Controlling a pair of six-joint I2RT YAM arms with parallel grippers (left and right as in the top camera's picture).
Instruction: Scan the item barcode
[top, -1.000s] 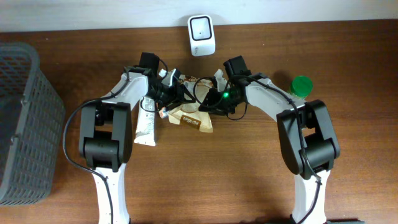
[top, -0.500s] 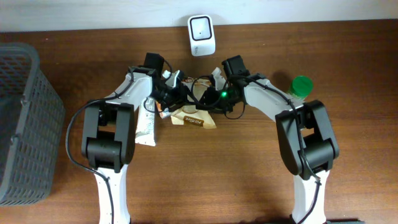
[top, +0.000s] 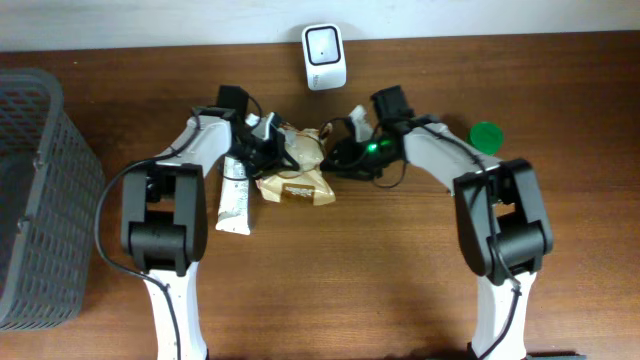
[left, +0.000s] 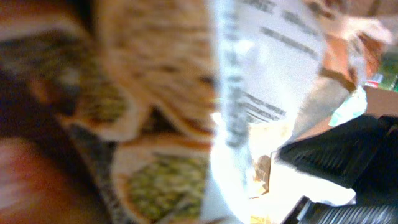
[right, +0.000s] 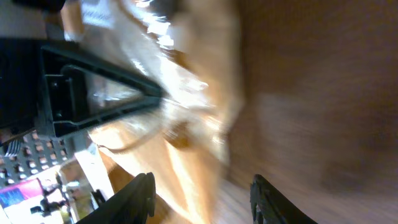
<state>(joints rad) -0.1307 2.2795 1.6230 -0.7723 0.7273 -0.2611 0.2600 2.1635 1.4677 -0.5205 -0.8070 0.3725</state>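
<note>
A tan snack packet lies crumpled on the wooden table between my two grippers. My left gripper is at the packet's upper left corner and is shut on it. In the left wrist view the packet fills the frame, blurred, with a white printed label; no barcode can be read. My right gripper stands at the packet's right side, open. Its two fingers are wide apart, with the packet's edge lying loose between them. The white scanner stands at the back, beyond both grippers.
A long white packet lies just left of the tan one, under the left arm. A green cap sits at the right, by the right arm. A grey mesh basket fills the left edge.
The left gripper has shut on the packet's corner and the right gripper has opened, letting go. The packet has shifted a little to the left, and the right arm has drawn slightly right.
</note>
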